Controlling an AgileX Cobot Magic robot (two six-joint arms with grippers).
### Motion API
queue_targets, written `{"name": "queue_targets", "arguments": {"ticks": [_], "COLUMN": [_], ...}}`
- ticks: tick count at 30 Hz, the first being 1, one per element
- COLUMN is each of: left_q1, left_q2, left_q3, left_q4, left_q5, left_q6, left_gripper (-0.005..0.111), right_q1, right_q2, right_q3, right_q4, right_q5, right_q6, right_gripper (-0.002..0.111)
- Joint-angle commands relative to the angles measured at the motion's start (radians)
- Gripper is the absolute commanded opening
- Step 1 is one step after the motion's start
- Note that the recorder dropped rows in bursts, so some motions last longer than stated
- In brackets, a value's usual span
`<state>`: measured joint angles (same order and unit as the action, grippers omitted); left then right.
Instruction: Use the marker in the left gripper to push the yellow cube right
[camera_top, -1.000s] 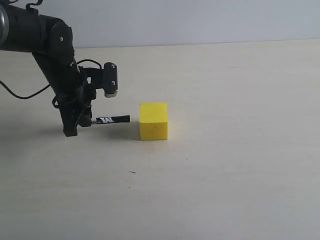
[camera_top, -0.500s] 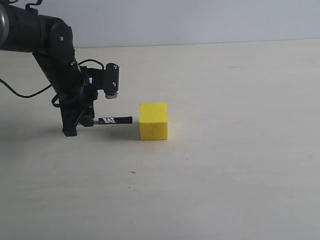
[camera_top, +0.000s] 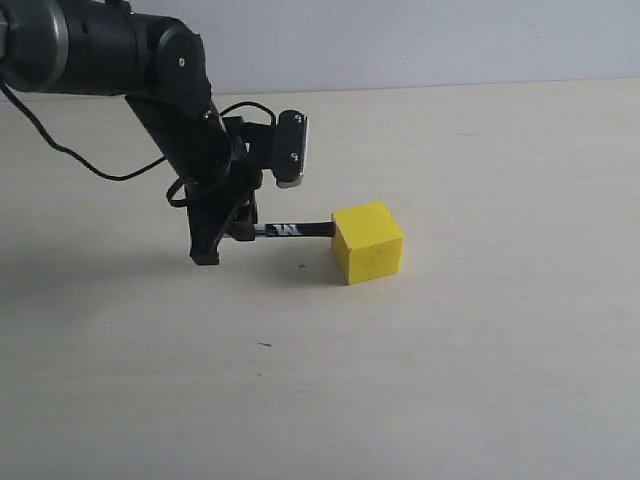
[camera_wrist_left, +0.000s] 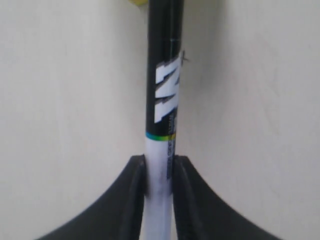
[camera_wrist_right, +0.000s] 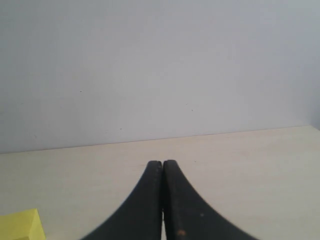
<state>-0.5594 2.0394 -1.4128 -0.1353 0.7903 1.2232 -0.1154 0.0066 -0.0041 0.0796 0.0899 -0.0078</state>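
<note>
The yellow cube (camera_top: 367, 242) sits on the pale table, turned slightly askew. My left gripper (camera_top: 238, 232) is shut on the marker (camera_top: 290, 230), which lies level with its black cap end touching the cube's left face. In the left wrist view the two black fingers (camera_wrist_left: 136, 192) clamp the marker's white barrel (camera_wrist_left: 159, 180), the black lettered cap (camera_wrist_left: 164, 75) runs away from them, and a sliver of the cube (camera_wrist_left: 138, 2) shows at its end. My right gripper (camera_wrist_right: 162, 164) is shut with nothing in it; a corner of the cube (camera_wrist_right: 20, 225) shows in its view.
The pale wooden table (camera_top: 480, 350) stretches to the right of the cube and toward the front. A grey wall (camera_top: 420, 40) stands behind the table. Black cables (camera_top: 90, 160) loop from the left arm over the table. A small dark speck (camera_top: 263, 345) lies on the table.
My left arm has moved right with the marker. The marker's cap end closed the gap and pushed the cube to the right, turning it a little.
</note>
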Motion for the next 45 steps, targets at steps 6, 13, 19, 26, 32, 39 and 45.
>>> {"name": "queue_targets", "arguments": {"ticks": [6, 13, 19, 26, 32, 39, 45], "left_q1": [0.034, -0.028, -0.089, -0.061, -0.056, -0.034, -0.031], "left_q2": [-0.003, -0.003, 0.015, 0.015, 0.015, 0.045, 0.107], "left_q3": [-0.006, -0.006, -0.019, -0.032, -0.036, -0.149, -0.219], "left_q4": [0.078, 0.080, 0.066, 0.091, 0.160, 0.129, 0.118], "left_q5": [0.129, 0.043, -0.087, -0.042, 0.039, 0.173, 0.235], "left_q6": [-0.188, -0.210, -0.248, -0.252, -0.207, -0.207, -0.207], "left_gripper": [0.000, 0.000, 0.000, 0.000, 0.000, 0.000, 0.000], "right_q1": [-0.007, -0.007, -0.007, -0.007, -0.007, -0.007, -0.007], "right_q2": [-0.007, -0.007, -0.007, -0.007, -0.007, -0.007, -0.007], "right_q3": [0.004, 0.004, 0.004, 0.004, 0.004, 0.004, 0.004], "right_q4": [-0.003, -0.003, 0.000, 0.000, 0.000, 0.000, 0.000], "right_q5": [-0.002, -0.002, -0.002, -0.002, -0.002, -0.002, -0.002], "right_q6": [0.001, 0.001, 0.001, 0.001, 0.001, 0.001, 0.001], "right_gripper": [0.000, 0.000, 0.000, 0.000, 0.000, 0.000, 0.000]}}
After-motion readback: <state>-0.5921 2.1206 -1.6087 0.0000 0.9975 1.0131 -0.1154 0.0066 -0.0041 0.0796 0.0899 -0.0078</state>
